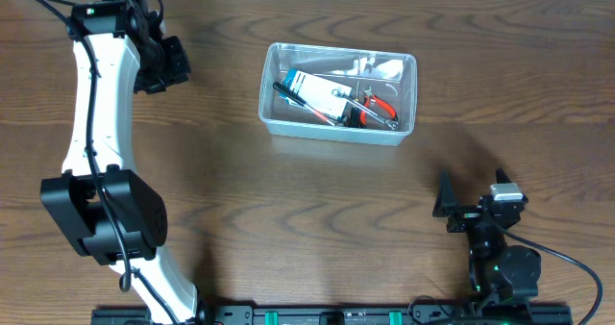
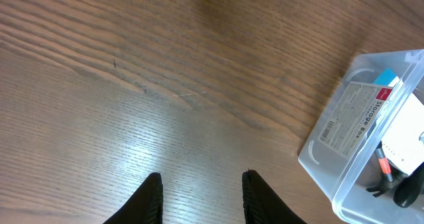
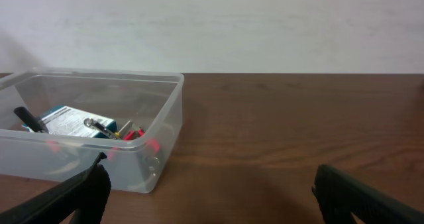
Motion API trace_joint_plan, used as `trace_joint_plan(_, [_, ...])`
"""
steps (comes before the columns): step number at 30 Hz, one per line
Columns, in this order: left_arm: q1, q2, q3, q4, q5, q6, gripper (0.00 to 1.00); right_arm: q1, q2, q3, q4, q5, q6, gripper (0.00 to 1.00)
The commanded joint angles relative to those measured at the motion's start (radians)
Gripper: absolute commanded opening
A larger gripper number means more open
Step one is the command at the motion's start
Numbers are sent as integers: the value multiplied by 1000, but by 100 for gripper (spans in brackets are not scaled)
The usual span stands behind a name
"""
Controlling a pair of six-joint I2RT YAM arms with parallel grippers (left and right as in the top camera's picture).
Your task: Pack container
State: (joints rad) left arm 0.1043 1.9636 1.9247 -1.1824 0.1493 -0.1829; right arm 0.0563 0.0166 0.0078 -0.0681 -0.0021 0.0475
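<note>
Fingertips first: right gripper (image 3: 212,191) sits well above the table (image 3: 298,118) at the near edge, jaws spread really wide, nothing btwn them. Left gripper (image 2: 202,201) is over at the far left, pointing down at bare wood, jaws partly apart w/ a clear gap, also holding nothing.

Container (image 1: 336,131) sits far-centre on the table, upright, no lid anywhere in view. Inside: blue-and-white box (image 1: 317,92), red-handled pliers (image 1: 377,109), a black-handled tool (image 1: 286,89) lying by the box, plus something white (image 1: 380,67) at the back I can't ID. Nothing loose on the table that I can see, so imo packing is mostly or fully done.

What could go wrong from here:
- tub is thin clear plastic, prob slides easy. Right arm faces it from above rim height, but a forward and downward move w/ those wide jaws could hit the wall and shove it instead of clearing the rim.
- left arm is near the tub's left end. A sideways swing could clip the rim and spin or tip it.
- pliers lie close to the right wall, can't tell if they lean on it. Any dip inside could snag a handle and drag stuff out.
- clear walls make the rim hard to judge.
</note>
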Motion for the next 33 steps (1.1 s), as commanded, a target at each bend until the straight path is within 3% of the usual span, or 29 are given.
trace_joint_plan(1, [1,12,-6,-6,-12,6,29,-8,-11,-2,-4,-2,-11,99])
trace_joint_plan(26, [3,12,-6,-2,-22,11,29,-8,-11,-2,-4,-2,-11,99])
trace_joint_plan(33, [17,5,-6,151,-72,18,29,-8,-11,-3,-4,-2,-11,99])
